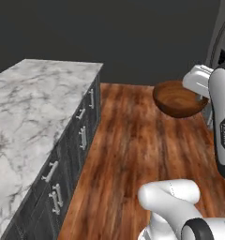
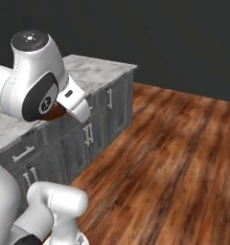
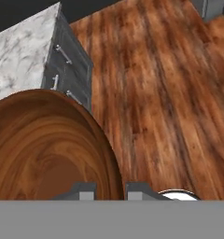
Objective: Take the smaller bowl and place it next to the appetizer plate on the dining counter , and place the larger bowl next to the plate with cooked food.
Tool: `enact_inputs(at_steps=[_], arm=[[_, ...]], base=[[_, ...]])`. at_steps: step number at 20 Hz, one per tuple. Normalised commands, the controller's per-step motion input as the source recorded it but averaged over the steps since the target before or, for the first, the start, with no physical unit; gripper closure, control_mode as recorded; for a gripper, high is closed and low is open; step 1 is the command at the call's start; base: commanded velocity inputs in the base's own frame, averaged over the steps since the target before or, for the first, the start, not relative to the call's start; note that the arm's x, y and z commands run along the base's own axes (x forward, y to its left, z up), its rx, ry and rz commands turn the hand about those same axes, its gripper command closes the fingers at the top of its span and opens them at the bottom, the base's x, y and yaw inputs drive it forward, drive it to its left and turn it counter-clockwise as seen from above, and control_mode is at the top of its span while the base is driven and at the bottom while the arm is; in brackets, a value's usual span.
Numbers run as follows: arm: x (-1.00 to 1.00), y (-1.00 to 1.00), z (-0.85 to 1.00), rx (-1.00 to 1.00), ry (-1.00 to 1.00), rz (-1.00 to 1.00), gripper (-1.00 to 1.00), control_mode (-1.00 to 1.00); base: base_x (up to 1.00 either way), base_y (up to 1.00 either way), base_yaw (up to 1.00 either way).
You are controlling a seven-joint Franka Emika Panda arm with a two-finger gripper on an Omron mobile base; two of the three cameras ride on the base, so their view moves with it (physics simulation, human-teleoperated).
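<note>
Smaller bowl (image 1: 179, 99) held aloft in my gripper (image 3: 110, 190), carried above the wood floor (image 1: 133, 154)

I see the jaws clenched on the bowl's rim, one fingertip inside and one outside; the bowl hangs in the air beside the marble-topped counter (image 1: 25, 117) with its dark drawers, not touching it

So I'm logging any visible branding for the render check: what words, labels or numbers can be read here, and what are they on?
"FRANKA": small light vertical lettering on the dark part of the arm link at the right edge of the left base view; faint, only just legible.
Nothing readable on the smaller bowl, the marble counter, its drawer fronts or the wooden floor.
</note>
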Motion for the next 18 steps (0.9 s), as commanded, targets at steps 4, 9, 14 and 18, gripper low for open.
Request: enact_inputs(at_steps=[4,9,14,18], arm=[[0.00,0.00,0.00,0.00,0.00,0.00,1.00,1.00],[0.00,0.00,0.00,0.00,0.00,0.00,1.00,1.00],[0.00,0.00,0.00,0.00,0.00,0.00,1.00,1.00],[0.00,0.00,0.00,0.00,0.00,0.00,1.00,1.00]], base=[[-1.00,0.16,0.41],[-1.00,0.53,0.17],[-1.00,0.97,0.08],[-1.00,1.00,-0.07]])
